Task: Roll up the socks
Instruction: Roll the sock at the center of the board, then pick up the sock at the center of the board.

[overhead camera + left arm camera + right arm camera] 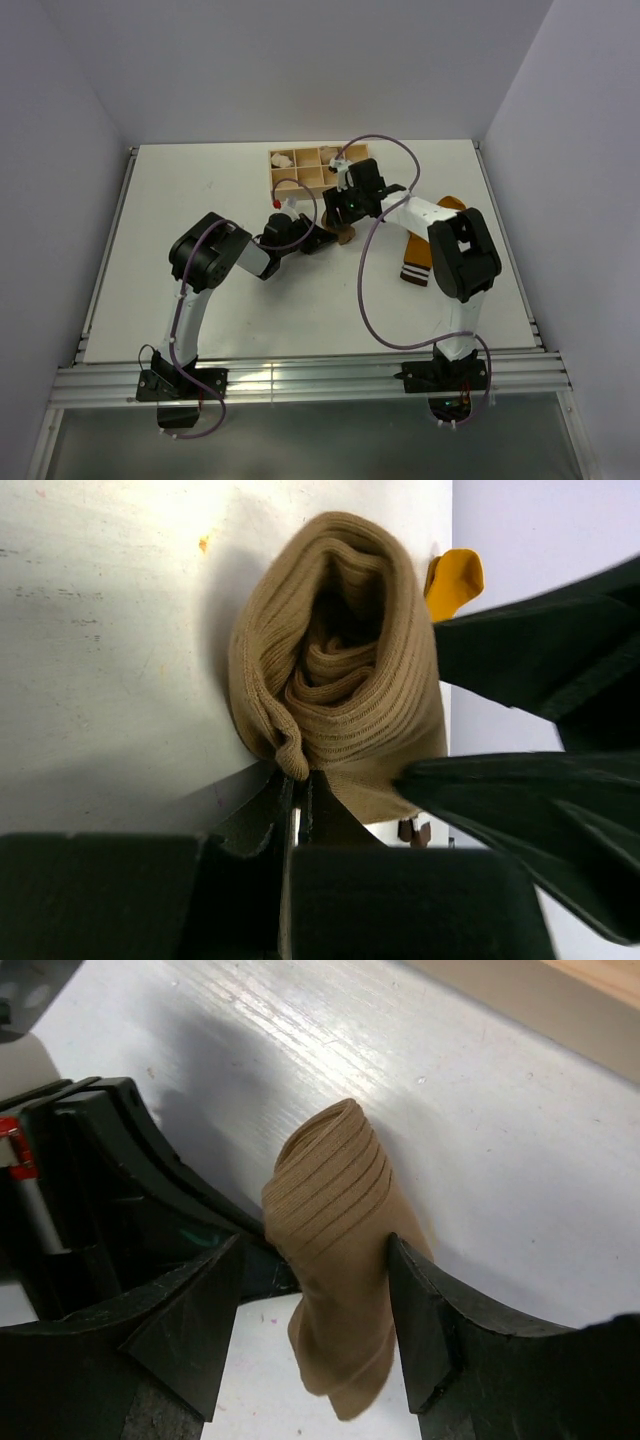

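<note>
The tan-brown sock (340,670) is rolled into a loose bundle on the white table, its coiled end facing the left wrist camera. My left gripper (297,780) is shut on the bundle's lower edge. In the right wrist view the sock (335,1230) stands between the wide-apart fingers of my right gripper (315,1260); the right finger (420,1300) touches it, the left finger stays apart. From above, both grippers meet at the sock (346,236). The mustard-orange sock (428,240) lies flat to the right, striped cuff (413,275) nearest me.
A wooden compartment tray (305,157) stands at the back, just behind the right gripper, with pale fabric bundles in some cells. Its edge shows in the right wrist view (590,975). The right arm's purple cable loops over the table between the arms.
</note>
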Robot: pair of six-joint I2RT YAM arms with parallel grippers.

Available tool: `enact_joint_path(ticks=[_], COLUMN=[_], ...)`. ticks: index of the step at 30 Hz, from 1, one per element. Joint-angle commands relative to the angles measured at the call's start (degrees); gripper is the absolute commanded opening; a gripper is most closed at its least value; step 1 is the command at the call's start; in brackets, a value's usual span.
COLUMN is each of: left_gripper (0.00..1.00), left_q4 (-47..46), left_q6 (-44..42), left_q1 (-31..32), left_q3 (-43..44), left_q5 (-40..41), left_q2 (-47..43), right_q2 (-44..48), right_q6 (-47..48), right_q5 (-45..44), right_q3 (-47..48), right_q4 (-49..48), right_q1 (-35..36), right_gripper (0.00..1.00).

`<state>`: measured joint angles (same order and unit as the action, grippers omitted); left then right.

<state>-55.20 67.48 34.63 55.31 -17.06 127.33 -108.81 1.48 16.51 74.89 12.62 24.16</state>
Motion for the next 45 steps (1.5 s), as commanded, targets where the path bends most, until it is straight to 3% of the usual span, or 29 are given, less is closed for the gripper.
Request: enact_joint_path(ticks=[1, 8, 14, 20, 29, 35, 45], left_gripper=[0.0, 0.0, 0.0, 0.0, 0.0, 0.0, 0.0], left_q4=[4.0, 4.1, 4.5, 5.0, 3.4, 0.0, 1.7], left_q6=[-2.8, -3.1, -3.5, -4.3, -5.1, -4.5, -6.6], left_q1=[-0.1, -0.1, -0.3, -0.6, -1.1, -2.0, -2.3], left_q3=[0.3, -0.1, -0.7, -1.2, -3.2, -3.8, -3.7], left_q5=[-0.3, -0.2, -0.1, -0.8, -2.9, -7.3, -6.9], left_q2=[-1.2, -1.1, -1.5, -2.1, -3.2, -2.1, -3.1], right_q2=[-1.3, -3.3, 4.8, 9.5, 3.9, 0.7, -3.9], right_q6=[0.1, -3.2, -6.4, -10.3, -14.3, -15.4, -18.3], right_q5=[1.4, -3.0, -3.0, 3.6, 8.5, 14.4, 20.5], right_q3=[0.6, 1.5, -1.9, -1.5, -3.2, -5.3, -7.7], right_q4=[-3.2, -1.6, -3.8, -4.9, -7.3, -11.5, -16.8], right_q1=[0.1, 0.2, -0.6, -4.4, -8.2, -8.3, -8.1], right_gripper=[0.66, 0.66, 0.66, 0.66, 0.61, 0.59, 0.59])
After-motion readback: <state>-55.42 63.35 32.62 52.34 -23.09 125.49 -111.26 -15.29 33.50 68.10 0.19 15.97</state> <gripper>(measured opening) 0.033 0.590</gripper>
